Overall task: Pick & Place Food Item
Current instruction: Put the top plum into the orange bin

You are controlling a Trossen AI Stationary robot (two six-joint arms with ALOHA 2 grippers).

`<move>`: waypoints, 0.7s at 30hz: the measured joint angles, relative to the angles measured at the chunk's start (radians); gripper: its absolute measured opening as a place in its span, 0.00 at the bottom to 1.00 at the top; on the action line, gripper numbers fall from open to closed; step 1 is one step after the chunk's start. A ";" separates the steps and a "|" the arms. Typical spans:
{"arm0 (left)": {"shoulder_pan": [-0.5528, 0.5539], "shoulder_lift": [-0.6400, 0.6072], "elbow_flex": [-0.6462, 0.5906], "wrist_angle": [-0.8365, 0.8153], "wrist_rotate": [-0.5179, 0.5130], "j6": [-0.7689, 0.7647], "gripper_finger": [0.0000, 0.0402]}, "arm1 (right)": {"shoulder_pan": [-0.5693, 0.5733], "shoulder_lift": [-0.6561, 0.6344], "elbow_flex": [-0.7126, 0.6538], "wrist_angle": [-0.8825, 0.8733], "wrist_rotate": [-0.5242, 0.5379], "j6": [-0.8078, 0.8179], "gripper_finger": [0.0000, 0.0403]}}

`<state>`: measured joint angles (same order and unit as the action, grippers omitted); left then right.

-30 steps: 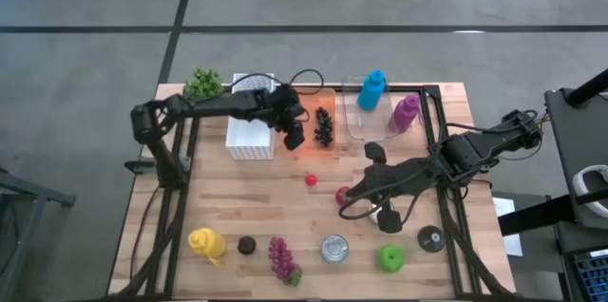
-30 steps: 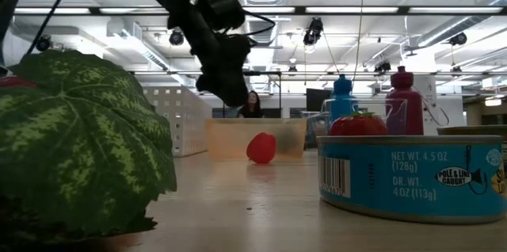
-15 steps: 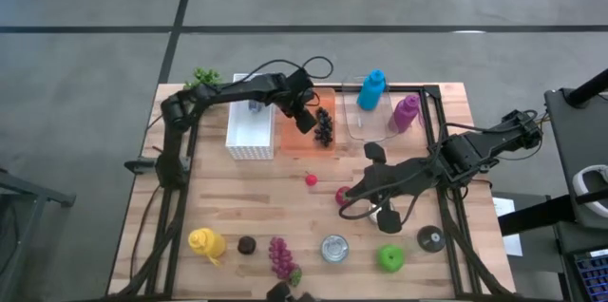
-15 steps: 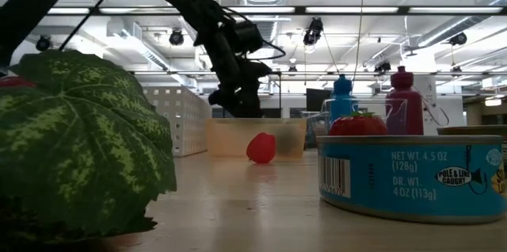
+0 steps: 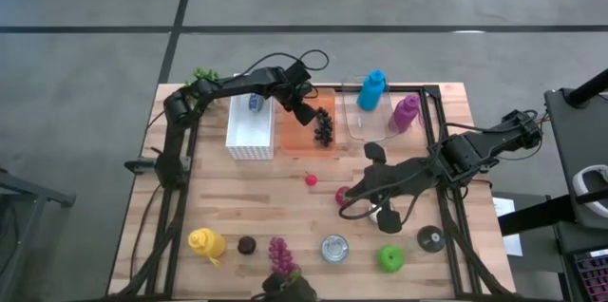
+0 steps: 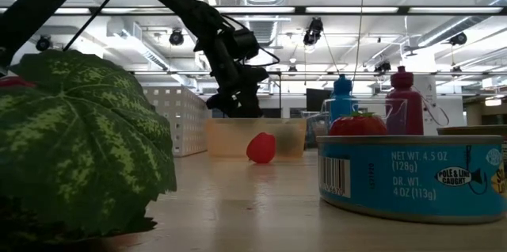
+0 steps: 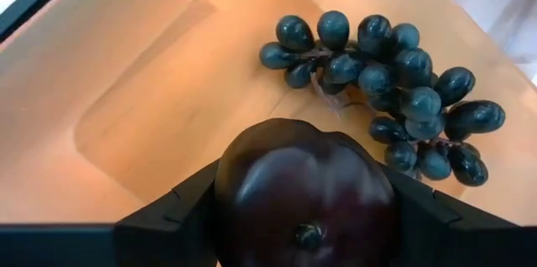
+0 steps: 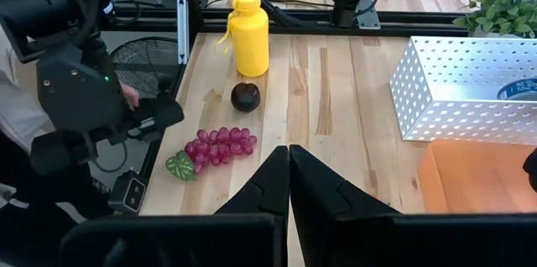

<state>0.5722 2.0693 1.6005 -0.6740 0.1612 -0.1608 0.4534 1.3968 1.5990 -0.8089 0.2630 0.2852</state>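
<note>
My left gripper (image 5: pixel 306 112) holds a dark purple round fruit (image 7: pixel 306 191). It hangs over the orange tray (image 5: pixel 302 141) at the table's far middle, beside a bunch of dark grapes (image 7: pixel 386 91) that lies on the tray floor. The low view shows that gripper (image 6: pixel 235 101) just above the tray's rim (image 6: pixel 257 123). My right gripper (image 5: pixel 350 198) waits shut above the table's middle right, next to a red fruit (image 5: pixel 341 194). My left gripper pinches the dark fruit between its two fingers (image 7: pixel 176 217), one on each opposite side (image 7: pixel 233 191). The fingers come from above, slanting steeply down. The fruit's stem end (image 7: pixel 310 235) faces the wrist. The fruit is held clear above the tray floor.
A white perforated basket (image 5: pixel 251 131) stands left of the tray, a clear tray with a blue bottle (image 5: pixel 371 89) and a purple bottle (image 5: pixel 407 112) to its right. Along the near edge lie a yellow bottle (image 5: pixel 206 243), purple grapes (image 5: pixel 280 254), a can (image 5: pixel 333 248) and a green apple (image 5: pixel 390 258).
My left gripper has carried the dark fruit from beside the white basket toward the table's far edge, and down, until it hangs over the orange tray. It has kept its hold on the fruit.
</note>
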 joint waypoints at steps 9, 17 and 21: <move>0.002 0.000 -0.001 -0.004 0.001 0.008 0.63 | 0.000 0.000 0.000 0.000 0.000 0.000 0.02; 0.002 0.000 -0.001 -0.007 0.000 0.015 0.59 | 0.000 0.000 0.000 0.000 0.000 0.000 0.02; 0.002 0.000 -0.001 -0.007 0.000 0.015 0.61 | 0.000 0.000 0.000 0.000 0.000 0.000 0.02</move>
<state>0.5739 2.0689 1.5993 -0.6811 0.1607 -0.1459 0.4532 1.3968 1.5990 -0.8089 0.2630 0.2851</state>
